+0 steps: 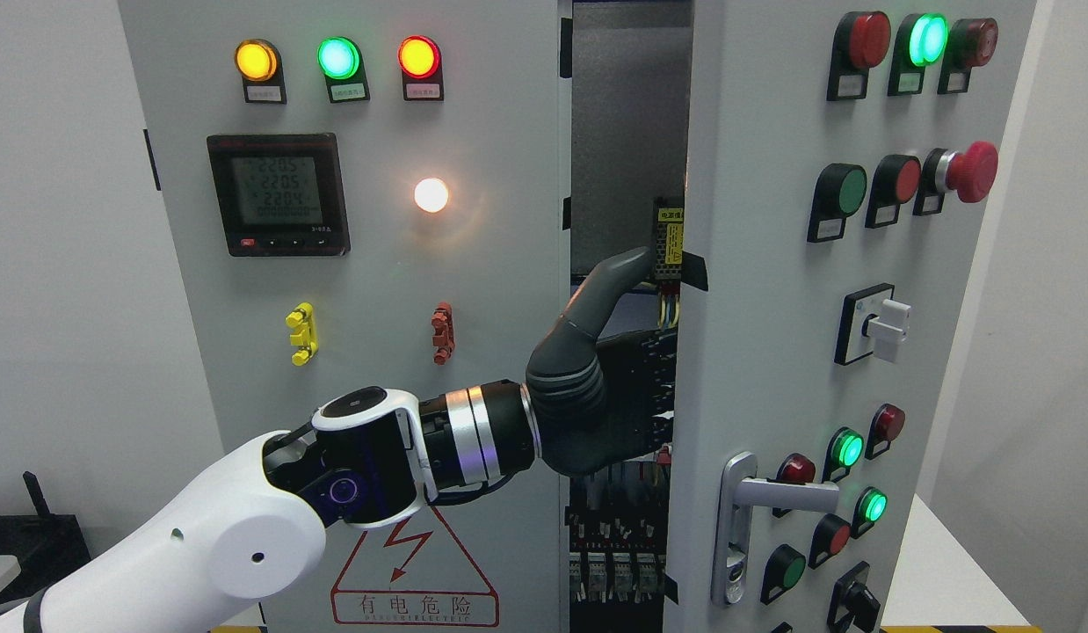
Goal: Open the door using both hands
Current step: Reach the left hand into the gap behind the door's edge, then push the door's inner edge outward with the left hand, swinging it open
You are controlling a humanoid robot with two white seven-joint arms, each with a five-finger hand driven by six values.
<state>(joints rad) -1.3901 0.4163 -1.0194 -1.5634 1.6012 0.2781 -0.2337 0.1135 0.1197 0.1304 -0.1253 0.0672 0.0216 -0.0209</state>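
Entering from the lower left of the frame, the white left arm stretches toward the middle, where the dark left hand reaches into the gap between two cabinet doors. Behind the arm, the left door carries three lit lamps near the top, a digital meter below them, a glowing white lamp, and a red warning triangle at the bottom. The hand's thumb points up and its fingers reach straight in behind the edge of the right door. That door stands ajar in the right half, showing wiring in the opening. Its face bears a silver lever handle low down, pushbuttons and a red mushroom button at upper right.
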